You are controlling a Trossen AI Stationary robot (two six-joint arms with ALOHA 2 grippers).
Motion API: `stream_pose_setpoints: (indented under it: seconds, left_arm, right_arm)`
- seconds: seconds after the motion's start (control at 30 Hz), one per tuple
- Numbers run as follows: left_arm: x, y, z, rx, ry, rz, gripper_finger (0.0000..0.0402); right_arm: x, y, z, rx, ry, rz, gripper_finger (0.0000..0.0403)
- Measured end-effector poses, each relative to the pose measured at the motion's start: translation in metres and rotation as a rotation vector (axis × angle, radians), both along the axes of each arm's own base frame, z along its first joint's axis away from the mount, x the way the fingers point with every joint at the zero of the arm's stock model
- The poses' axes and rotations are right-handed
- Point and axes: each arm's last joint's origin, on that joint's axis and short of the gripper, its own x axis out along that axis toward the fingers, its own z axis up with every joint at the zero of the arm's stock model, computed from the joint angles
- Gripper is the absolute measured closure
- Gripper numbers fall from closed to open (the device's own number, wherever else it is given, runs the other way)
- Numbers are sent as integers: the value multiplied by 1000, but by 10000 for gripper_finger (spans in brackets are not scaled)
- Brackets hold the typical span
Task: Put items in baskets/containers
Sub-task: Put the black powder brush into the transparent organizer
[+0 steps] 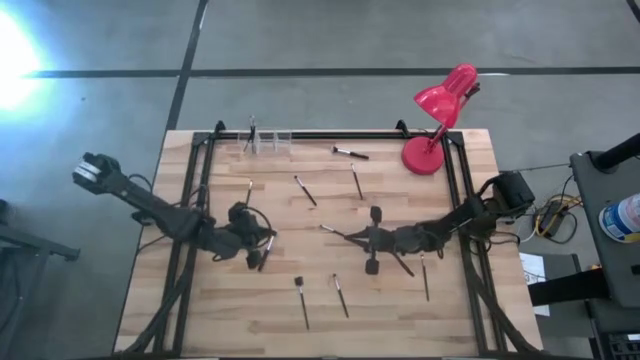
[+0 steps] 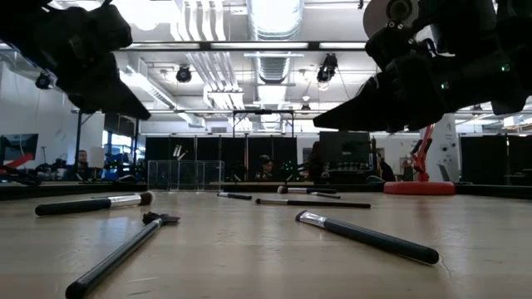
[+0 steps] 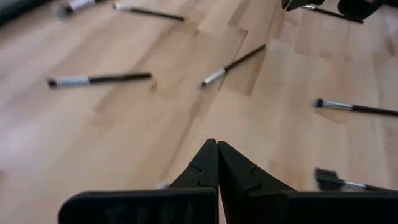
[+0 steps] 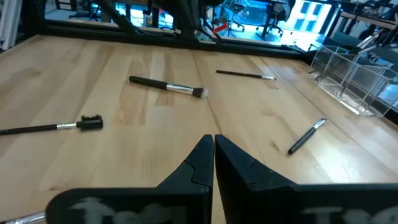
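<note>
Several thin dark brushes lie flat and scattered on the wooden table, among them one (image 1: 305,190) at mid-table, one (image 1: 301,300) near the front and one (image 4: 168,86) with a pale bristle head. The clear joined containers (image 1: 268,140) stand at the far edge, left of centre, with a brush (image 1: 252,130) standing in one. My left gripper (image 3: 215,144) is shut and empty, low over the table's left half (image 1: 262,250). My right gripper (image 4: 213,138) is shut and empty near the table's middle (image 1: 340,234), pointing toward the left edge.
A red desk lamp (image 1: 440,110) stands at the far right corner. Black frame rails (image 1: 200,200) run along the table's left, right and far sides. More brushes lie close to both grippers (image 3: 233,64) (image 4: 306,135). Bare wood shows between them (image 1: 300,250).
</note>
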Motion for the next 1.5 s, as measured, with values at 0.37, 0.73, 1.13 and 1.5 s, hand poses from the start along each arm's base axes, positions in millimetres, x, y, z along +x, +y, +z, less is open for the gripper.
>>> stream_pose_setpoints:
  seconds: [0.37, 0.73, 1.13, 1.5]
  left_arm:
    - [10, -12, -3, -145, 133, 51, 399]
    - [59, -31, 11, -181, 468, 127, 286]
    - [84, 11, 1, -164, 589, 303, 234]
    - [82, 24, -24, -228, 595, 319, 234]
  right_arm:
    - [0, 0, -5, 24, 2, -8, 394]
    - [0, 0, -5, 23, 4, -7, 394]
    - [0, 0, -5, 18, 7, -6, 394]
    - [0, 0, -5, 15, 9, -5, 394]
